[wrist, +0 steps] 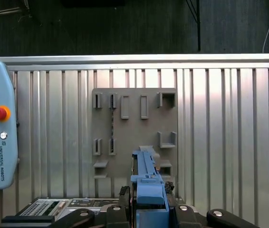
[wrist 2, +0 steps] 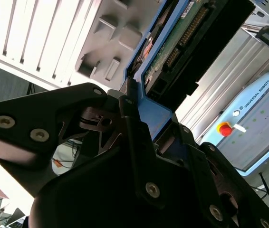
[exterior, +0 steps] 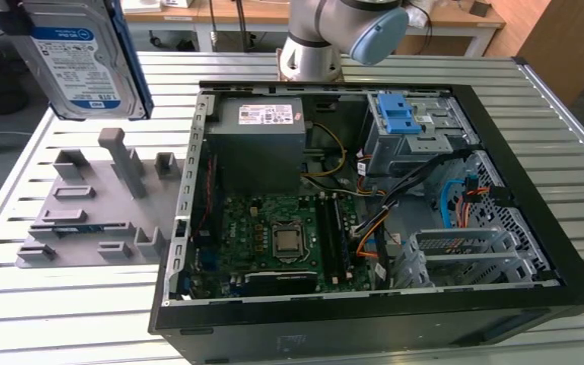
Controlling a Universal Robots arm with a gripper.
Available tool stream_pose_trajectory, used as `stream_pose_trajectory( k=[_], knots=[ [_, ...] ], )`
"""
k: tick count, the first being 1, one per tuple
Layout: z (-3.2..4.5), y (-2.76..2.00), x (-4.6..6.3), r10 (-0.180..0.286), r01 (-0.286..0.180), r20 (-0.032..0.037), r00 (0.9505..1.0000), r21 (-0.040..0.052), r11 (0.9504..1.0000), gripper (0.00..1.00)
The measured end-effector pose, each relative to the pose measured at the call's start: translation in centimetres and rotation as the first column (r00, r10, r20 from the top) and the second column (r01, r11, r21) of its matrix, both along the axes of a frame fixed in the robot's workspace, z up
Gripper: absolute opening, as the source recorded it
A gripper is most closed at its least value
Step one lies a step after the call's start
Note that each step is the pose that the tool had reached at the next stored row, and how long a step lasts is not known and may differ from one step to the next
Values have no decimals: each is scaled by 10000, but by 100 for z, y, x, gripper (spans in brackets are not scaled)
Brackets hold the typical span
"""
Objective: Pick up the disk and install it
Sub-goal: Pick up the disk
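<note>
So the disk (exterior: pixel 79 57) is up in the air right now, hanging label-out at the exterior view's left, above the grey fixture block (exterior: pixel 94 205) and well off to the side of the open computer case (exterior: pixel 535 251). Nothing of it touches the slatted table (exterior: pixel 69 319).

The gripper (wrist: pixel 146 192) has it by one short end. In the first wrist view the black fingers (wrist: pixel 168 188) sit pressed in on either side of the blue carrier, pinching it edge-on with no gap I can see. The second wrist view shows the drive's green circuit board (wrist 2: pixel 172 52) and connector end facing up toward the gripper.

Handling-wise I'd guess it's a dense, rigid slab, heavy for its size, and it won't flex. The blue plastic frame looks like the sensible place to grab since it gives a bit and keeps the pads off the bare board. Metal sides are probably slick, and drives hate knocks, so a slip here would be bad news.

The drive cage (exterior: pixel 414 122) with blue latches sits inside the case, beside the power supply (exterior: pixel 261 129).
</note>
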State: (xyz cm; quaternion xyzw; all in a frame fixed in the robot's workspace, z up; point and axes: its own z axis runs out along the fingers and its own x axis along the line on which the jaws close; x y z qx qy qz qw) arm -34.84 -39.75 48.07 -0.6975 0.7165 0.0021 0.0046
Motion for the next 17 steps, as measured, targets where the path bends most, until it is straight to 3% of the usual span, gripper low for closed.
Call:
stream_pose_trajectory(
  k=[17],
  knots=[
    [0, -58, 161, 0, 0, -1, 10000, 0, 10000, 36]
  ],
)
